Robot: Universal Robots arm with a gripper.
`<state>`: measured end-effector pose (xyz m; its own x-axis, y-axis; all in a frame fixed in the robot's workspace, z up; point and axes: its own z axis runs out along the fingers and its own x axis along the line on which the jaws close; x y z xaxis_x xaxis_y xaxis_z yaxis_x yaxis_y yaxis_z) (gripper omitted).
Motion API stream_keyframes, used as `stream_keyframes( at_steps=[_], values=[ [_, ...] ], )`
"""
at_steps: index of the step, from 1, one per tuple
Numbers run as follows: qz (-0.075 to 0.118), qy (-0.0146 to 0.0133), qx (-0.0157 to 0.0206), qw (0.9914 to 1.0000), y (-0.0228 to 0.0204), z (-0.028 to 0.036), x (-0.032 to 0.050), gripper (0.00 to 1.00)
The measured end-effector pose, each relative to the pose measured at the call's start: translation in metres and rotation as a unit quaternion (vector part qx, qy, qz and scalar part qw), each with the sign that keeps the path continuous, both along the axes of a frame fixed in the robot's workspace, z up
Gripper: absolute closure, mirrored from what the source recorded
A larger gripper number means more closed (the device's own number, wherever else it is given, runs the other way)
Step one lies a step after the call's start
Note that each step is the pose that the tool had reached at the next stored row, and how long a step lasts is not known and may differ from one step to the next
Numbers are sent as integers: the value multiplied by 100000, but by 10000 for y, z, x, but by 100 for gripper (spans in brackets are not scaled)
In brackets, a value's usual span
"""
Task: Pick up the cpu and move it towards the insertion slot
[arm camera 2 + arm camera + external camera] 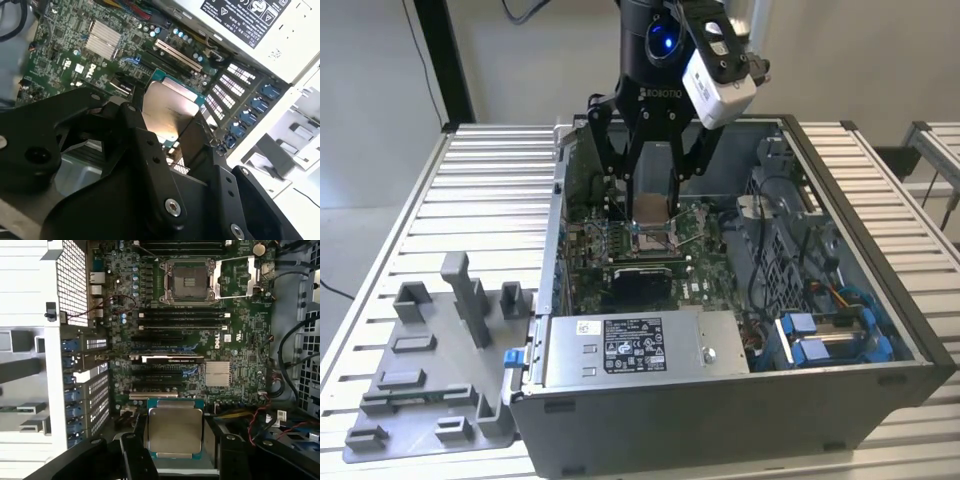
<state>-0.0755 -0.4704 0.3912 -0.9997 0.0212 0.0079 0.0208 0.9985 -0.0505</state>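
While the claw grips the cpu, black slots lie between it and the insertion slot.

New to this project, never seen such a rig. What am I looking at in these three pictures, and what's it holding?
This is one robot arm with a gripper. The exterior view comes from a camera off the arm: the arm reaches into an open computer case on a slatted metal table, with a grey plastic tray on the exterior view's left. Both wrist views come from cameras riding on the arm, looking past its fingers at the motherboard. The fingers are shut on the cpu, a thin silvery square. The insertion slot, a shiny-framed socket, lies further along the board, apart from the cpu.
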Motion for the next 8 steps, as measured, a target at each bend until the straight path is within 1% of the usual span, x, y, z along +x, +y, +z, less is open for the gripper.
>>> stream_keyframes(
  at_steps=[8],
  values=[
    [0, -1, 4, 100000, 0, -1, 5, 100]
  ],
)
